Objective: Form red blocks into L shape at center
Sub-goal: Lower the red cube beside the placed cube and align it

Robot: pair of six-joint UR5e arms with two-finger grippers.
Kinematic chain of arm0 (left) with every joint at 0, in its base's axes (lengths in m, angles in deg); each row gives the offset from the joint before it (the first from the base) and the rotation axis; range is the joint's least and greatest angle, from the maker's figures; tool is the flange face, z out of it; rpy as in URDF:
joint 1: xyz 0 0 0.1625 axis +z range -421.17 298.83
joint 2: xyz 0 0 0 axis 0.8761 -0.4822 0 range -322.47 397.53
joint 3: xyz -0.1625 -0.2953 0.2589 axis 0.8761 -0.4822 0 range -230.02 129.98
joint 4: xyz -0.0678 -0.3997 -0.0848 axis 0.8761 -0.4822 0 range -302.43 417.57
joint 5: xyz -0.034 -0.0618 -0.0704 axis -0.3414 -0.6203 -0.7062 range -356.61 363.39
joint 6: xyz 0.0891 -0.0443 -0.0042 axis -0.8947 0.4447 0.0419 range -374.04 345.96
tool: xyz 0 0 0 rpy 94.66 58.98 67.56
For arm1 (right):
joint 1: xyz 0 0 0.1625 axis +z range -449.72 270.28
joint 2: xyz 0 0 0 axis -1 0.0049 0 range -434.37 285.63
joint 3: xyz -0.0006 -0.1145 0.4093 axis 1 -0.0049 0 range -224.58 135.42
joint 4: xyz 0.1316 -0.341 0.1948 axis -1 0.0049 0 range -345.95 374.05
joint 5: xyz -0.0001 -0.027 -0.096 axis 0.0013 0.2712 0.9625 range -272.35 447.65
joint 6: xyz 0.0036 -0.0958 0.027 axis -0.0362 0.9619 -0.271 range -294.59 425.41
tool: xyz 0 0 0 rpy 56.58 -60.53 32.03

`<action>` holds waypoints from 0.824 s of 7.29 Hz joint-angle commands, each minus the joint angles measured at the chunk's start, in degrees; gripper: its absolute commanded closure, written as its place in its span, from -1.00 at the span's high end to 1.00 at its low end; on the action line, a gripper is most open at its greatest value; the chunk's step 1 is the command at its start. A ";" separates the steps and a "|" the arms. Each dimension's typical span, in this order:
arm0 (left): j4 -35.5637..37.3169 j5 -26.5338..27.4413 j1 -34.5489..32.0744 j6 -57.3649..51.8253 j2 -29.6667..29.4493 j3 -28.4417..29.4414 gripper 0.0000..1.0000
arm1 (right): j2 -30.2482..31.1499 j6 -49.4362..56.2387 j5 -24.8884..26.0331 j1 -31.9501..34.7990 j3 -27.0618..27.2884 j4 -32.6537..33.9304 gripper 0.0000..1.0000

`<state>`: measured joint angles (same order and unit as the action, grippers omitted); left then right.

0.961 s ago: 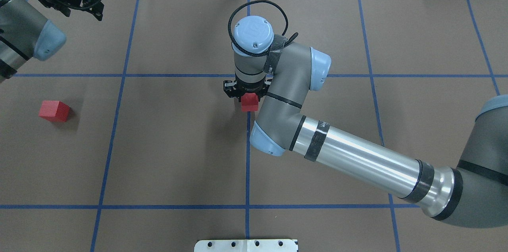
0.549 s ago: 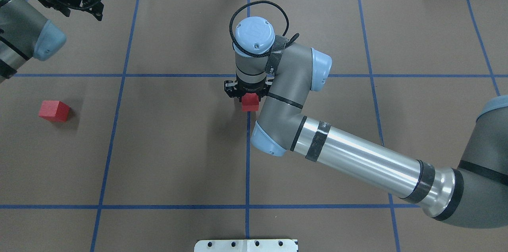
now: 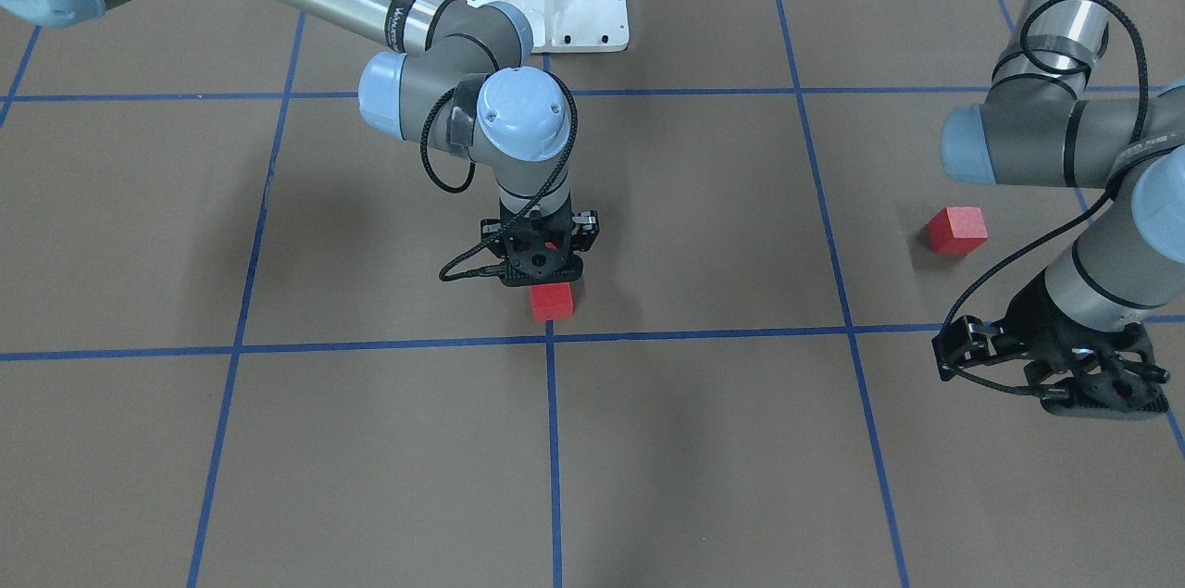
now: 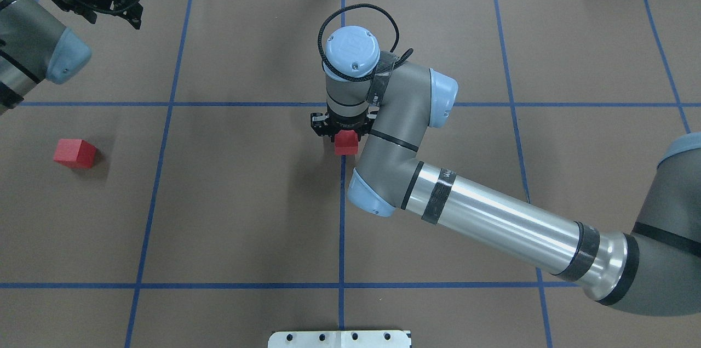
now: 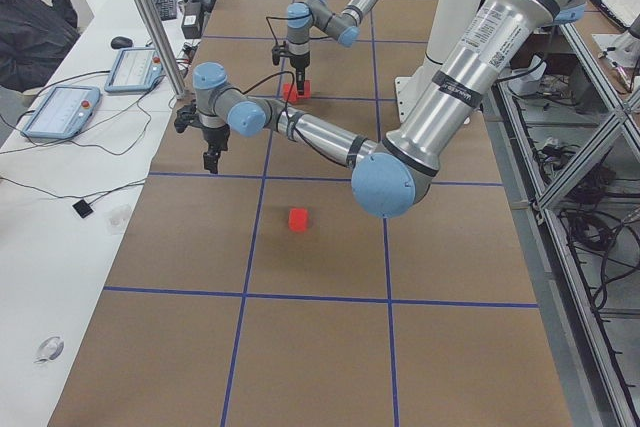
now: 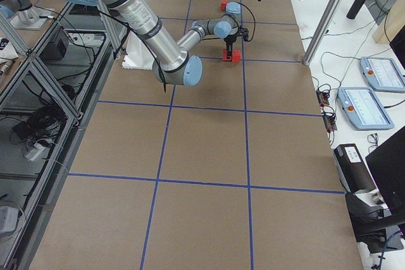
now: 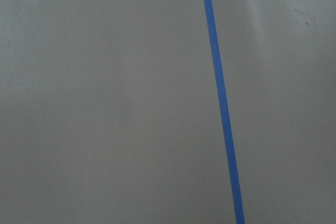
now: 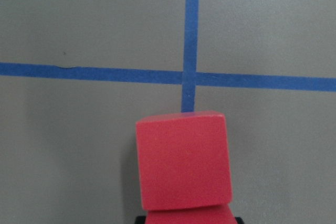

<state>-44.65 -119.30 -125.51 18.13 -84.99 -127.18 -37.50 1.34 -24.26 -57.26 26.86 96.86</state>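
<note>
Right tool [image 3: 542, 266], clenched on a red block, stands directly behind another one. That block sits just above the center crossing [image 3: 550, 340]. The lone red block [image 4: 75, 152] lies far left in the overhead view, nearer the left arm [image 4: 33, 46].

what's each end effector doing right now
left end effector: empty, open
right end effector: gripping a red block
</note>
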 commanded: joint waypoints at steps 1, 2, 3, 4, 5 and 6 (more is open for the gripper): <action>0.00 0.00 0.00 0.00 0.00 0.07 0.99 | -0.13 0.00 -0.06 -0.03 -0.08 -0.02 -0.97; 0.00 0.00 0.00 -0.09 0.09 0.25 0.99 | -0.22 0.00 0.03 -0.03 -0.08 -0.02 -0.95; -0.78 0.00 0.00 -0.09 0.09 0.60 0.99 | -0.22 0.00 0.03 -0.11 -0.08 -0.02 -0.84; -1.92 0.00 0.00 0.00 0.09 1.30 0.99 | -0.22 0.00 0.29 -0.11 -0.16 -0.10 -0.83; -2.02 0.00 0.00 0.00 0.09 1.56 0.99 | -0.30 0.00 0.99 -0.29 -0.25 -0.10 -0.83; -2.11 0.00 0.00 0.00 0.17 1.65 0.99 | -0.30 -0.09 1.09 -0.29 -0.34 -0.54 -0.84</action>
<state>-46.47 -119.31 -125.51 18.12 -84.88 -125.79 -37.77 1.32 -23.52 -57.48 26.63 96.67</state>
